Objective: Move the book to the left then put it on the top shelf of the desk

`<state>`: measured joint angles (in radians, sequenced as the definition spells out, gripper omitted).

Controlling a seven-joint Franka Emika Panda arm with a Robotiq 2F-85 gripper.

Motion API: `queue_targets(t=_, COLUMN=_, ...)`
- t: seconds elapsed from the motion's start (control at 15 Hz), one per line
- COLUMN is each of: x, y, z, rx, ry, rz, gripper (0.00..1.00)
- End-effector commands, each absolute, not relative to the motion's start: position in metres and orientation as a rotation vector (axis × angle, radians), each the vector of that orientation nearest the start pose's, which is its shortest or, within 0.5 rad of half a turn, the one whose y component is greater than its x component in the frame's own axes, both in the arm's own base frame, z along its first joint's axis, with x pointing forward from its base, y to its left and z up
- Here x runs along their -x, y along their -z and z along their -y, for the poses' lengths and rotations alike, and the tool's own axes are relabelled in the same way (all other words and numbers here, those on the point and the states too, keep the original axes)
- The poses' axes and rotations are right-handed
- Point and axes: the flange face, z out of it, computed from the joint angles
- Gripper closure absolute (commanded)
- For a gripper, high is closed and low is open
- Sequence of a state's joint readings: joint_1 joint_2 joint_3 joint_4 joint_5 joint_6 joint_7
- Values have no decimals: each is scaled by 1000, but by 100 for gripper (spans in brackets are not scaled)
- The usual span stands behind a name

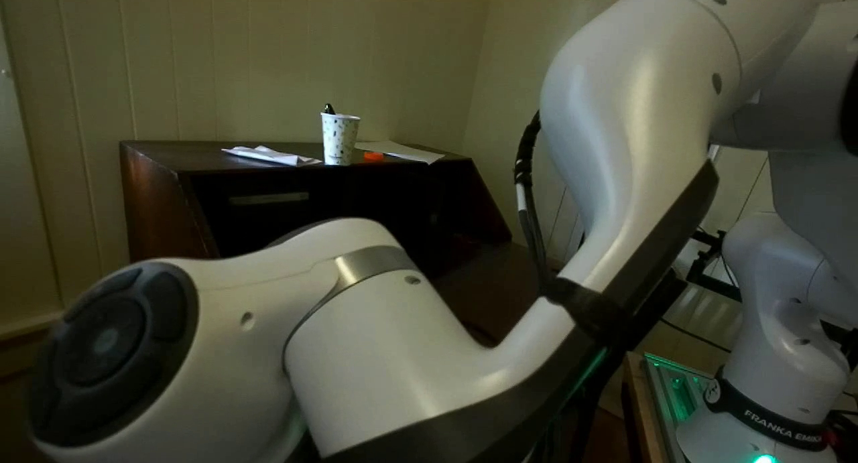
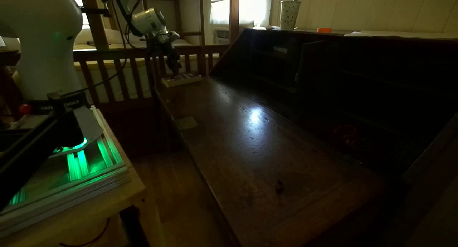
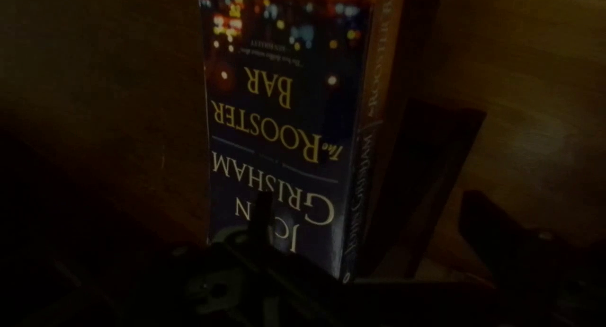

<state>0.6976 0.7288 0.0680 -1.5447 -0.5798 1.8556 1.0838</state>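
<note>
The desk [image 1: 151, 202] has a lower surface [image 2: 229, 150] and, above it, a top shelf [image 1: 194, 154]. The tool [image 2: 175, 72] is released, its jaws apart, at the book [image 2: 184, 80]; contact cannot be determined. The book lies cover-up at the surface's far end in an exterior view.

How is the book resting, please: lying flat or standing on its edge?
Lying flat: in an exterior view the book rests cover up on the writing surface, its pale side edge showing.
</note>
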Motion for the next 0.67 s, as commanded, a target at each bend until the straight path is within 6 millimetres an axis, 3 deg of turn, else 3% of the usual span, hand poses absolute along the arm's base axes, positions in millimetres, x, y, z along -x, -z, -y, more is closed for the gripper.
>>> queue_targets(t=0.0, x=-525, y=-185, z=-433, rx=-2450, ry=-217, rz=96, gripper=0)
queue_targets(t=0.27, x=-530, y=-170, z=-431, rx=-2376, ry=-243, rz=112, gripper=0)
queue_targets(t=0.47, x=-532, y=-160, z=-428, rx=-2334, ry=-247, rz=116, gripper=5)
queue_targets(t=0.6, x=-532, y=-156, z=-426, rx=-2319, ry=-245, rz=119, gripper=15)
